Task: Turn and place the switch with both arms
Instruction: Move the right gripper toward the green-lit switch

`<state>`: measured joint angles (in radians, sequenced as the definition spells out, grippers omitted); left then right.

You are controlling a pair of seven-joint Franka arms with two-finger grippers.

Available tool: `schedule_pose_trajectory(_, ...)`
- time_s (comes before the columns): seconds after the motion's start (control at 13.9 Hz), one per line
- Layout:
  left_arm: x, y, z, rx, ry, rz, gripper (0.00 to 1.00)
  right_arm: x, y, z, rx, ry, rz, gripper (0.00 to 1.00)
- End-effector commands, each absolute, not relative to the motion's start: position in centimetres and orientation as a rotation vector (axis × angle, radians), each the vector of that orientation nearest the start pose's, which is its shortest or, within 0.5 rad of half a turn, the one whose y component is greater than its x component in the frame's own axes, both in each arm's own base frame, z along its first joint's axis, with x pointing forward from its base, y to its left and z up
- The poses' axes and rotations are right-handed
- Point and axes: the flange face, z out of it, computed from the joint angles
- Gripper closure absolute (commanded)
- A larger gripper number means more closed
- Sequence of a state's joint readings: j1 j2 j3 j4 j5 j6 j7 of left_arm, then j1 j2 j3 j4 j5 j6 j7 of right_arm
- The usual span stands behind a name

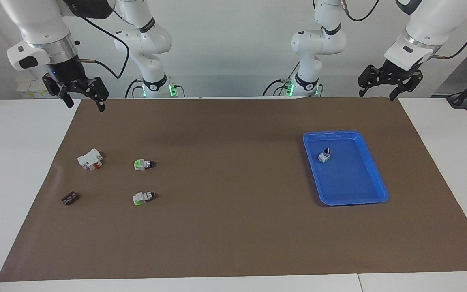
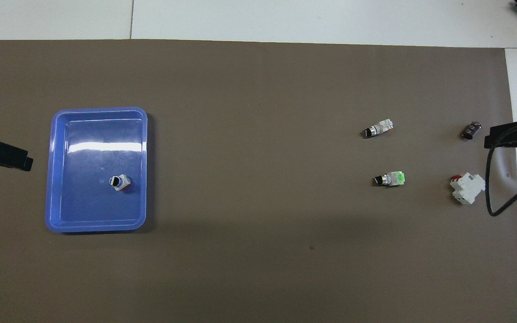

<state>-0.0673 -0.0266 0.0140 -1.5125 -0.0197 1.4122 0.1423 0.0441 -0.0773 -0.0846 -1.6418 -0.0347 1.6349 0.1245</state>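
Note:
Two switches lie on their sides on the brown mat toward the right arm's end. One switch (image 1: 144, 164) (image 2: 389, 179) shows its bright green part. The other switch (image 1: 143, 197) (image 2: 378, 128) lies farther from the robots. A third switch (image 1: 325, 155) (image 2: 120, 182) stands knob-up in the blue tray (image 1: 351, 182) (image 2: 99, 134). My right gripper (image 1: 84, 103) hangs open and empty over the mat's edge at the right arm's end. Over the mat's edge at the left arm's end, my left gripper (image 1: 377, 94) hangs open and empty too. Both arms wait, raised.
A bigger white block with a red part (image 1: 90, 159) (image 2: 467, 188) lies beside the green switch, toward the right arm's end. A small dark cylinder (image 1: 70, 198) (image 2: 471, 130) lies farther from the robots than that block. White table borders the mat.

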Motion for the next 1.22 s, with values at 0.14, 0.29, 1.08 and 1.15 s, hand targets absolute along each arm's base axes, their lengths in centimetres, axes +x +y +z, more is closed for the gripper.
schedule_pose_trajectory(0.14,52.1,-2.8,65.3,-3.130,0.309,0.099,0.00,53.1,-2.5,63.8,-3.131,0.298,-0.101,0.00)
schedule_pose_trajectory(0.29,52.1,-2.8,65.3,-3.130,0.309,0.096,0.00,53.6,-3.1,64.4,-3.117,0.314,-0.172,0.00)
schedule_pose_trajectory(1.08,52.1,-2.8,65.3,-3.130,0.309,0.096,0.00,56.6,0.9,56.0,-2.788,1.471,-0.129,0.00)
schedule_pose_trajectory(1.15,52.1,-2.8,65.3,-3.130,0.309,0.099,0.00,57.4,1.6,54.2,-2.747,1.558,-0.104,0.00)
